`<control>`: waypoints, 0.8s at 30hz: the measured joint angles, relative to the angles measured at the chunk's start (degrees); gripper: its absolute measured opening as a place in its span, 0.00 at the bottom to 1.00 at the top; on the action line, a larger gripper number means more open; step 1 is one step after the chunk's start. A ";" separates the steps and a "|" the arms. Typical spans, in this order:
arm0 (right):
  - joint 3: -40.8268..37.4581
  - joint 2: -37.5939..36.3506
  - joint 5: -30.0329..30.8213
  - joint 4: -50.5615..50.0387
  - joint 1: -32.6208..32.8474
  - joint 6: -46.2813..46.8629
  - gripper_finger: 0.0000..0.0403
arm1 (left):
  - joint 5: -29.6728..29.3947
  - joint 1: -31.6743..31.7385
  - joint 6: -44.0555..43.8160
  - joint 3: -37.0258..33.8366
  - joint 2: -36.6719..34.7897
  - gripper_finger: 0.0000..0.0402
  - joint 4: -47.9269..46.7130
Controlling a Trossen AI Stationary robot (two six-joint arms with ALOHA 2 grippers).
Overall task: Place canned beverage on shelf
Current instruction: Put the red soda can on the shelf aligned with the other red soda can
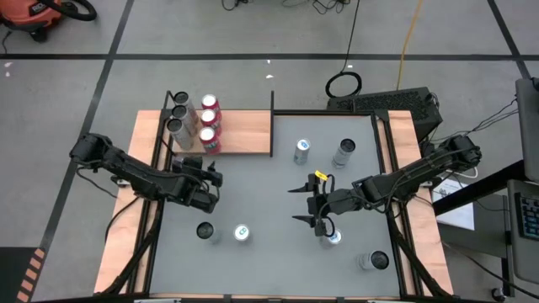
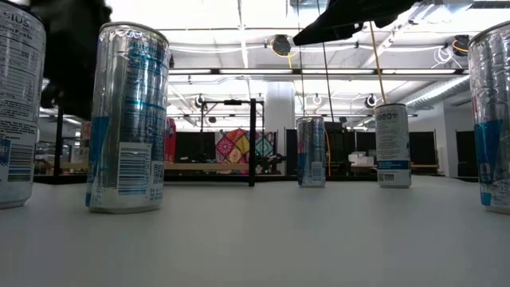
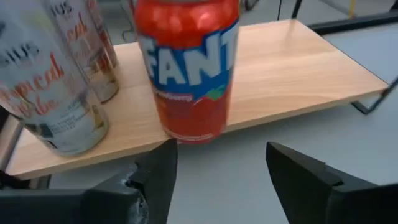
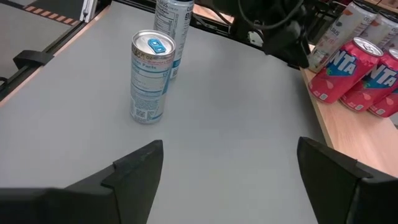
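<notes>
Item: red strawberry Fanta can (image 3: 186, 68), standing upright at the front edge of the light-brown wood-grain shelf (image 3: 292, 74). Your left gripper (image 3: 221, 174) is facing it, fingers spread, gripping nothing; you are backing straight off, avoiding nudges. Right gripper (image 4: 227, 180): spread, idling mid-worktop.

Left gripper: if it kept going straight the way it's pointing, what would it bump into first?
Most likely the red Fanta can at the shelf edge. It stands right ahead of the open left gripper, though how far ahead is hard to judge.
</notes>
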 joint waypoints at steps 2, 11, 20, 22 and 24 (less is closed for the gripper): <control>0.00 0.00 0.00 0.01 0.01 0.00 0.76 | -1.72 0.00 1.50 -2.86 0.00 0.57 5.38; 0.00 0.00 0.00 0.00 0.01 -0.45 0.76 | -7.91 0.09 4.08 -7.75 0.10 0.56 11.82; 0.00 0.00 0.02 0.02 0.01 -0.79 0.76 | -9.24 2.56 3.76 -8.89 0.15 0.56 12.93; 0.00 0.00 0.00 0.02 0.01 -0.79 0.76 | -9.20 3.11 3.45 -9.11 0.15 0.56 12.99; 0.00 0.00 0.00 0.02 0.00 -0.80 0.76 | -9.18 3.56 3.69 -9.19 0.15 0.56 13.85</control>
